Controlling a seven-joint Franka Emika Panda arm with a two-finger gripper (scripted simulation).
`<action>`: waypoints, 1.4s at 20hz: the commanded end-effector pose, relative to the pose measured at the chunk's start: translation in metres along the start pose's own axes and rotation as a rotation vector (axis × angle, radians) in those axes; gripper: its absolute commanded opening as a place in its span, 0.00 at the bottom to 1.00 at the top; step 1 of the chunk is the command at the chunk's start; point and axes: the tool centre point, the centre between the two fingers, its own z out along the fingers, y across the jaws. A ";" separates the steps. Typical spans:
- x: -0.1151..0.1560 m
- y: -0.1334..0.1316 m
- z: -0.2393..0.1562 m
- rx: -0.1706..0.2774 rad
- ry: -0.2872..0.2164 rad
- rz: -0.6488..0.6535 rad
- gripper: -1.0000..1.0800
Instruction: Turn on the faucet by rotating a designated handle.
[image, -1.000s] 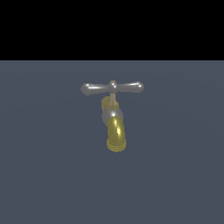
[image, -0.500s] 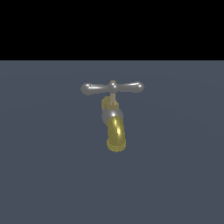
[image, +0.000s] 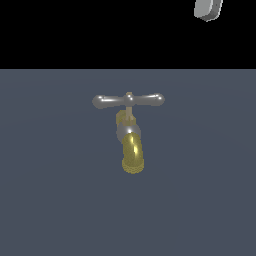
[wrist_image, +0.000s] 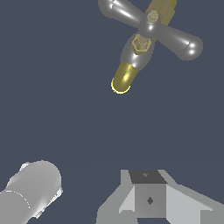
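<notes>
Newly in view — arm (image: 208, 9) above faucet (image: 131, 145).

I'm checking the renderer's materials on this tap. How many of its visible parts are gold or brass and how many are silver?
Gold or brass: 3 - the curved spout, the thin stem and the base.
Silver: 2 - the crossbar handle and the collar.
Total: 5 parts on the faucet.
</notes>
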 end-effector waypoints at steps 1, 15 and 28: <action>0.003 0.009 0.010 -0.003 0.001 -0.061 0.00; 0.029 0.054 0.061 -0.016 0.003 -0.386 0.00; 0.063 0.084 0.104 -0.026 0.007 -0.665 0.00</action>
